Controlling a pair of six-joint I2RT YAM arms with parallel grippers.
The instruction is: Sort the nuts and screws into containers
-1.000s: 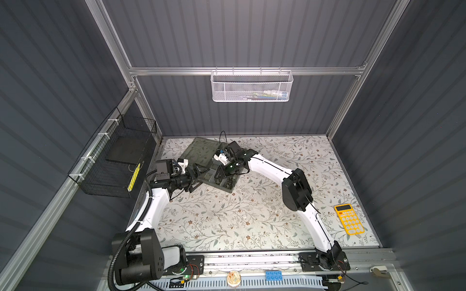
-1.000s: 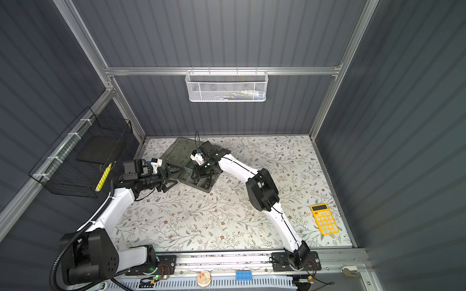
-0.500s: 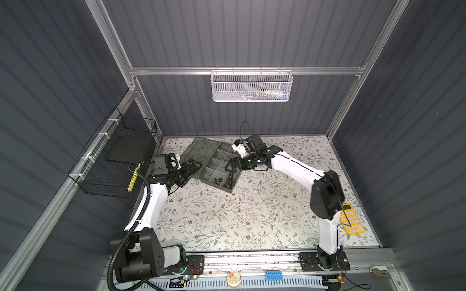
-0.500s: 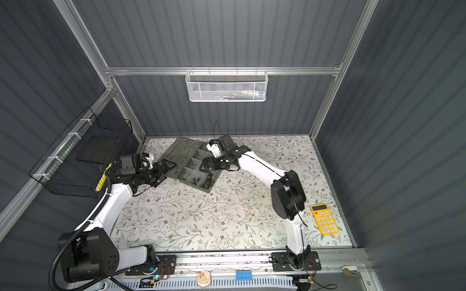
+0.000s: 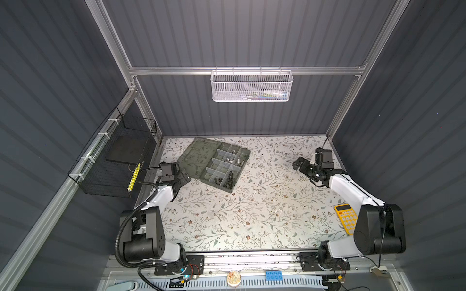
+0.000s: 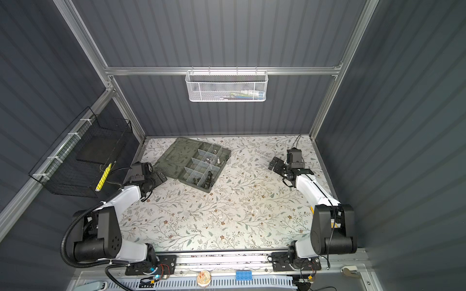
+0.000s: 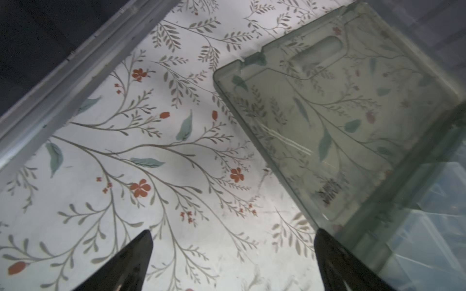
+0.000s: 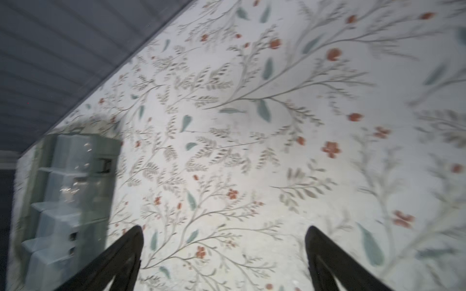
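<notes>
Blur smears the containers (image 8: 65, 199) in the right wrist view; right claw (image 8: 224, 228) and left claw (image 7: 234, 230) gape empty.

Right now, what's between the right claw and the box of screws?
Nothing but bare flowery table, seen in both top views. The right claw is open, apart from the box.

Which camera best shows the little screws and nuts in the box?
Both top views: the screws and nuts sit plainly in the box. Left wrist shows mostly its lid; right wrist blurs it.
</notes>
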